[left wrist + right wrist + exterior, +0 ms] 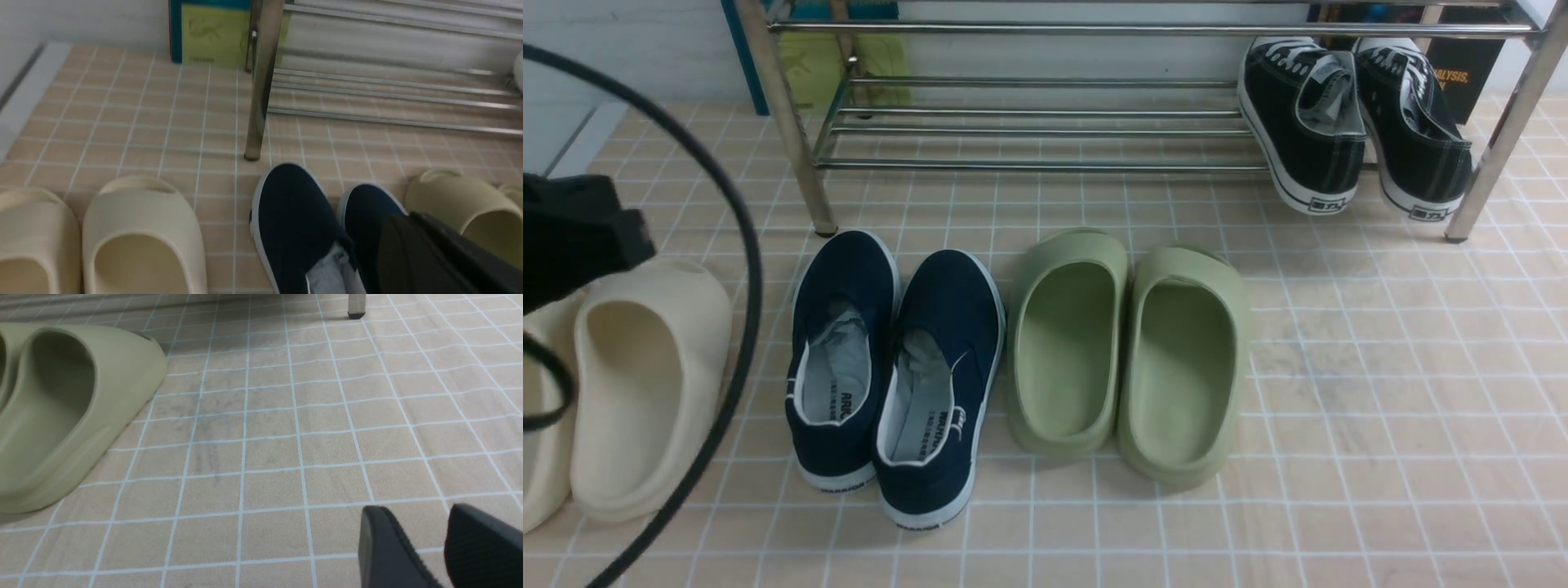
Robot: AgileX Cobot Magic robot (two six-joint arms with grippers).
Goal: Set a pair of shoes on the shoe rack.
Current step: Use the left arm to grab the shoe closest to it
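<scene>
The pair of shoes, two navy slip-ons with white soles, stands side by side on the tiled floor: the left shoe (841, 359) and the right shoe (939, 384), toes toward the shoe rack (1029, 131). The left wrist view shows their toes (298, 220) just in front of a rack leg (259, 81). A dark finger (408, 253) of my left gripper shows, above the right navy shoe; its jaws are shut. My left arm (572, 237) sits at the far left. My right gripper (416, 510) is open and empty over bare tiles.
Black lace-up sneakers (1347, 122) lie on the rack's right end. Olive-green slides (1127, 359) stand right of the navy pair, one also showing in the right wrist view (61, 408). Cream slides (637, 384) stand to the left. A black cable (743, 269) loops at the left.
</scene>
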